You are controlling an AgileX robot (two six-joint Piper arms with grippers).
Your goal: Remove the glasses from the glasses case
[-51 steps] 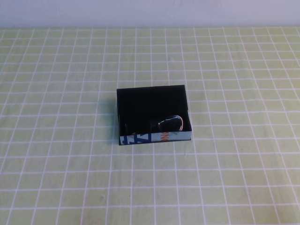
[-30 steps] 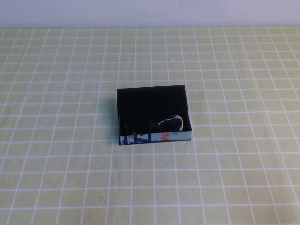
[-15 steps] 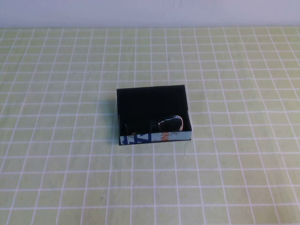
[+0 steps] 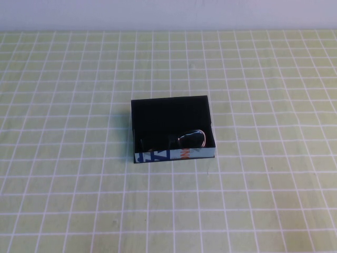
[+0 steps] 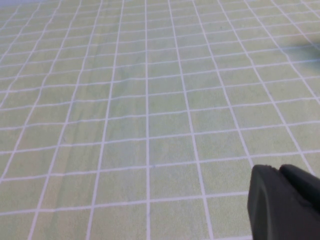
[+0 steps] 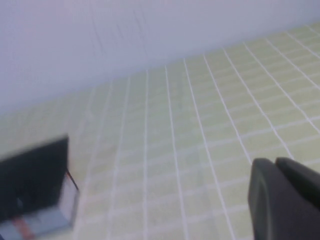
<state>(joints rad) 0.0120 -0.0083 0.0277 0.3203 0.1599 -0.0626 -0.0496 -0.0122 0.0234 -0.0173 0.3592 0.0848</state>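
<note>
The glasses case [image 4: 171, 129] is an open black box with a white, blue and orange strip on its near side, at the middle of the table. The black glasses [image 4: 190, 139] lie inside it against the near right wall, one greyish lens showing. Neither arm shows in the high view. My left gripper [image 5: 280, 172] is shut and empty over bare cloth. My right gripper [image 6: 274, 165] is shut and empty, well apart from the case, which shows blurred at the edge of the right wrist view [image 6: 35, 175].
A light green cloth with a white grid [image 4: 263, 200] covers the table. A pale wall [image 4: 168, 13] runs along the far edge.
</note>
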